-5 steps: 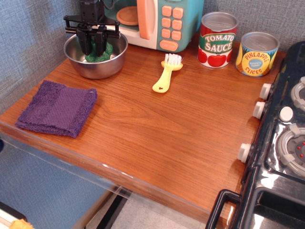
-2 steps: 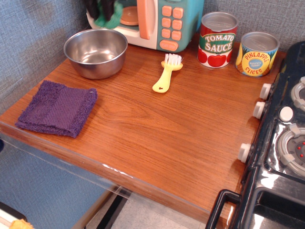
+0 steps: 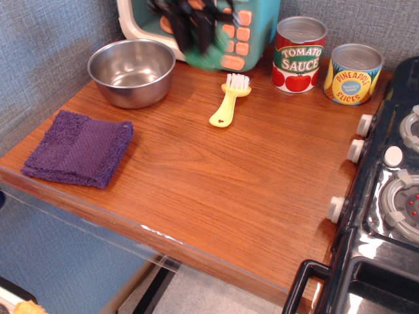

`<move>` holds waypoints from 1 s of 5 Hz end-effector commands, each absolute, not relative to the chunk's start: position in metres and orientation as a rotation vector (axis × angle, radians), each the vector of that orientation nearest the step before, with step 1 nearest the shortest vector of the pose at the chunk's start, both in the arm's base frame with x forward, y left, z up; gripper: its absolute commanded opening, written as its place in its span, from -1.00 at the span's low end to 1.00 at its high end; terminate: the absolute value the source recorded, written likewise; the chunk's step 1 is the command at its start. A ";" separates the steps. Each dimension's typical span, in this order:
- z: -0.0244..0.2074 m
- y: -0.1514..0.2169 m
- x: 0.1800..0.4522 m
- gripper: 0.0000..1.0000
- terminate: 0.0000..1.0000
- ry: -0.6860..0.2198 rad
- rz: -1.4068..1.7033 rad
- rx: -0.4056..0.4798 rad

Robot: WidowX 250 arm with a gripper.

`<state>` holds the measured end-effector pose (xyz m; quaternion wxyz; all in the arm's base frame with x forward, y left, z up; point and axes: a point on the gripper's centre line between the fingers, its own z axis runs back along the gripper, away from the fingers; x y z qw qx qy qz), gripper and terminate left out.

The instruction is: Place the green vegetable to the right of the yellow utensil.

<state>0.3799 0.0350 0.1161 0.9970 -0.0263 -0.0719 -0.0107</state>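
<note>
I have the gripper (image 3: pixel 194 40) up in the air, blurred with motion, its dark fingers clamped on the broccoli (image 3: pixel 208 59), which shows as a green smear hanging just below them in front of the toy microwave (image 3: pixel 252 29). A second ago the gripper was down inside the steel bowl (image 3: pixel 131 72) closing on that broccoli; shortly after, it had lifted clear at the far left of the microwave. Now it has carried the load rightward, so the bowl sits empty behind and to the left of the gripper. The yellow brush (image 3: pixel 228 102) lies below and slightly to the right of the gripper, bristles toward the microwave, unmoved. Beyond it, further right, stand the tomato sauce can (image 3: pixel 299 54) and the pineapple can (image 3: pixel 353 73). The purple cloth (image 3: pixel 80 147) is well off to the lower left. I judge the pick done and the carry about half done: I must pass over the brush and lower onto the bare wood between it and the cans.
</note>
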 end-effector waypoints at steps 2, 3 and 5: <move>0.090 -0.045 0.395 -1.00 -1.00 -0.075 -0.179 -0.044; 0.073 -0.047 0.404 -1.00 -1.00 -0.043 -0.162 -0.012; 0.060 -0.044 0.403 -1.00 -1.00 0.003 -0.156 0.009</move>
